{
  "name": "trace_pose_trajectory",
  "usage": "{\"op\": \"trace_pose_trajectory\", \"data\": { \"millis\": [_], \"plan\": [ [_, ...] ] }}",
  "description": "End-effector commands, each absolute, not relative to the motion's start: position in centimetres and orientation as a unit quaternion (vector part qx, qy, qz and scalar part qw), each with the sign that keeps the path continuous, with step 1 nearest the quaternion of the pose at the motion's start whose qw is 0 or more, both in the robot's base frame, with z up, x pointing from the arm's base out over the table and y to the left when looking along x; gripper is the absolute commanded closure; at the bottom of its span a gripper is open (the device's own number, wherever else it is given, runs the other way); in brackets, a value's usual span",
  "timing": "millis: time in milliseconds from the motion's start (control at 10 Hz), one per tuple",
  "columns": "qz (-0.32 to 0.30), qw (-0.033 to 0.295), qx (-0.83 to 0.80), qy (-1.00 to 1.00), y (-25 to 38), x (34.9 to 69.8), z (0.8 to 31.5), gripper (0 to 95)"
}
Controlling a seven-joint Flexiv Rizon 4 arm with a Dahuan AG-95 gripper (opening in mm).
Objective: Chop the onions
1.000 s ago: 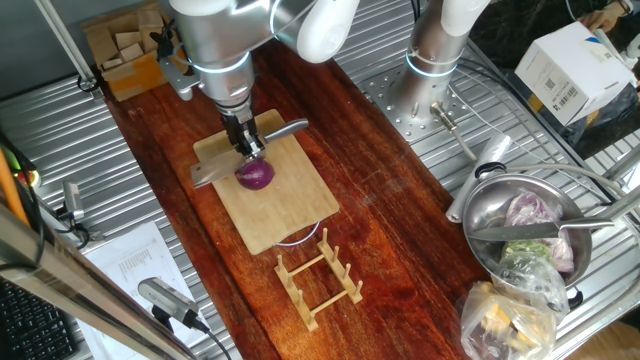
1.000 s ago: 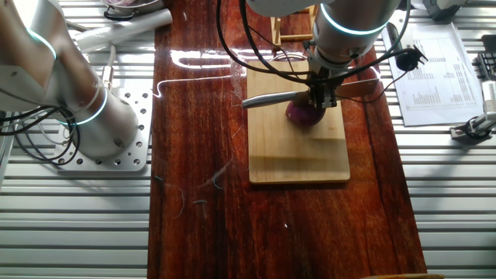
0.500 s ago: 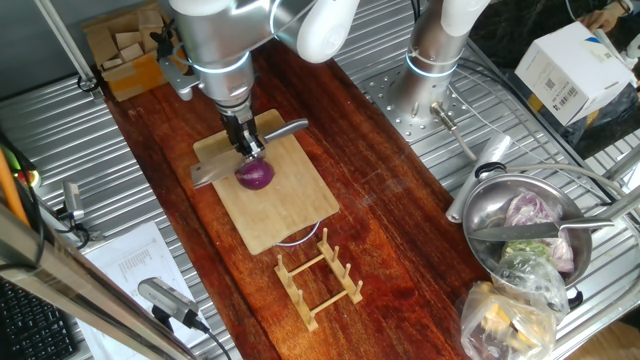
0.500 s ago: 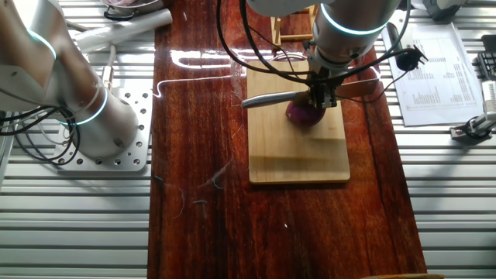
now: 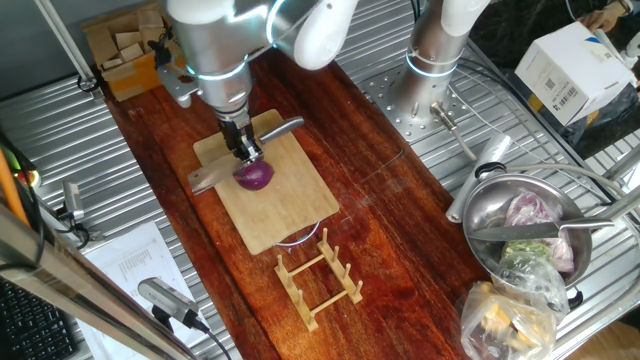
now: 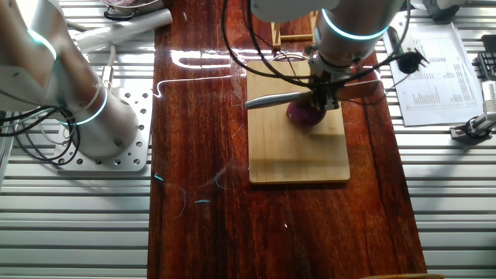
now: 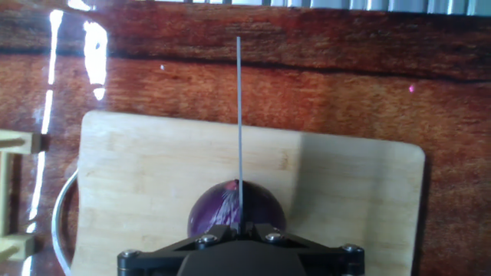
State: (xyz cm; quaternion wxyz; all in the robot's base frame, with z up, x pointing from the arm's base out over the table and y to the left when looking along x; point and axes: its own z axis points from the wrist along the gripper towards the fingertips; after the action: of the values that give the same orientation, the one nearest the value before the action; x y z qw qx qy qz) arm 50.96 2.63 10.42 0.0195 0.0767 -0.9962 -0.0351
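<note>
Dark, glossy red-brown wooden counter, running as a long plank between ribbed metal surfaces on both sides. Directly on the wood: a pale bamboo cutting board near the middle, with a thin wire loop showing from beneath one edge. Just beside that edge, a small wooden slatted rack, standing upright. Near the far end, a small cardboard box of blocks. In the hand view, rounded board corners and bright window glare on the polished wood.
</note>
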Motion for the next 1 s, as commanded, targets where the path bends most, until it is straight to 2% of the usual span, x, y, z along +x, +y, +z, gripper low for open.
{"op": "trace_pose_trajectory", "data": {
  "millis": [100, 400, 1000],
  "plan": [
    [-0.032, 0.018, 0.076, -0.996, 2.5, 50.9, 10.6, 95.0],
    [-0.032, 0.02, 0.075, -0.996, 2.6, 51.0, 10.2, 95.0],
    [-0.032, 0.034, 0.078, -0.996, 2.2, 50.5, 11.4, 95.0]
  ]
}}
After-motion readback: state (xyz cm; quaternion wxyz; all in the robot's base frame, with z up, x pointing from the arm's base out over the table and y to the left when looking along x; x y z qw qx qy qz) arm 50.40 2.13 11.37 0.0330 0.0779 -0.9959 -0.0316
